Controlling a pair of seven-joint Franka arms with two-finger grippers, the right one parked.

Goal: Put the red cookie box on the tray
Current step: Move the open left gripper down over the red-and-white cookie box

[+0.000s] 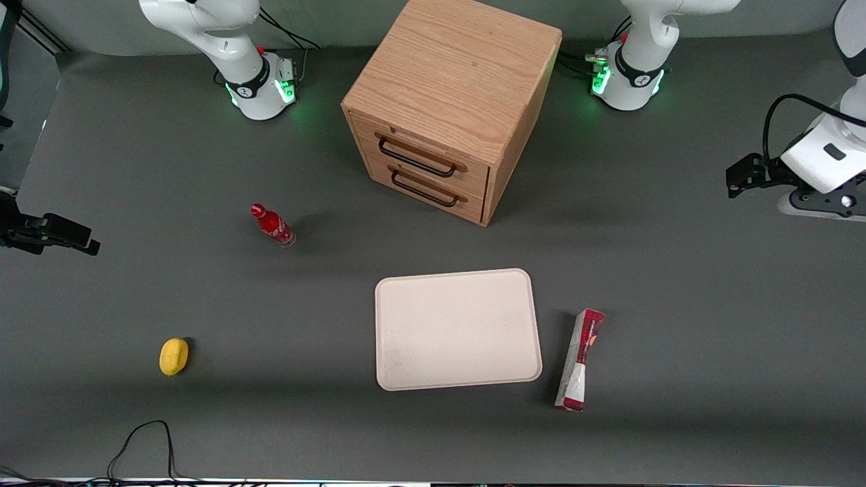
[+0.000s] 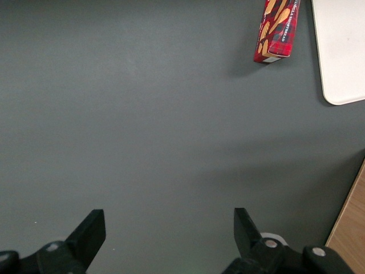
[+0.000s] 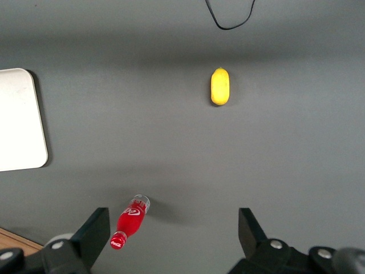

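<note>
The red cookie box (image 1: pixel 580 360) lies flat on the grey table beside the tray (image 1: pixel 457 329), on the side toward the working arm's end, apart from the rim. It is a long narrow carton with red ends and a pale panel. The tray is cream-white, flat and bare. My left gripper (image 1: pixel 737 179) hovers at the working arm's end of the table, farther from the front camera than the box and well apart from it. In the left wrist view the gripper (image 2: pixel 169 228) is open and empty over bare table, with the box (image 2: pixel 277 29) and a tray corner (image 2: pixel 342 45) ahead.
A wooden two-drawer cabinet (image 1: pixel 450 101) stands farther from the front camera than the tray; its edge shows in the left wrist view (image 2: pixel 351 228). A small red bottle (image 1: pixel 272 225) and a yellow object (image 1: pixel 174 356) lie toward the parked arm's end. A black cable (image 1: pixel 145 439) loops at the table's near edge.
</note>
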